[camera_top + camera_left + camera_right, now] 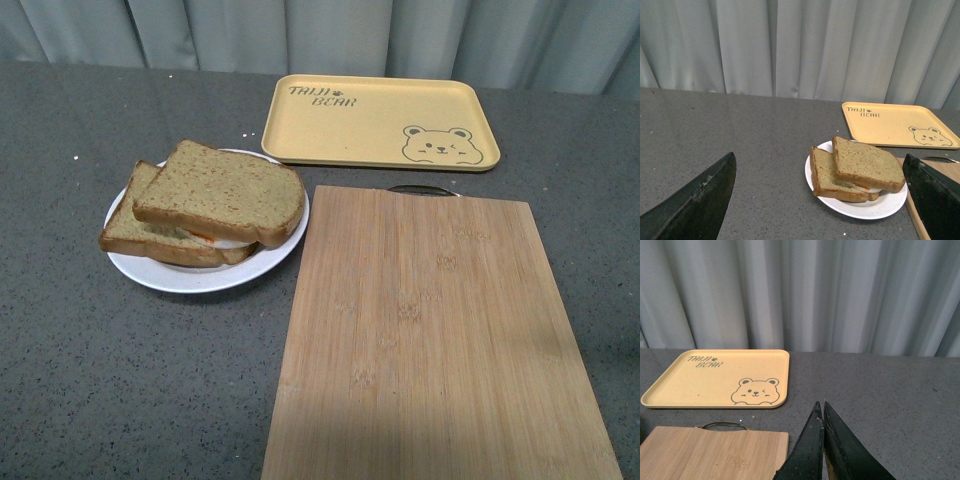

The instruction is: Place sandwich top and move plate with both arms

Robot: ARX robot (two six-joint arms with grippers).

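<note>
Bamboo board (440, 340), sandwich top (222, 192) on plate (190, 277), left gripper (820, 156) gaping empty, right gripper (822, 405) closed, seemingly empty

Glossy white plate (150, 273); grained bamboo-like board (440, 340); matt yellow tray (380, 120); speckled grey tabletop (100, 380)

Sandwich top (222, 192) flat, askew atop lower slice (135, 228); white plate (180, 278) beneath.
</note>
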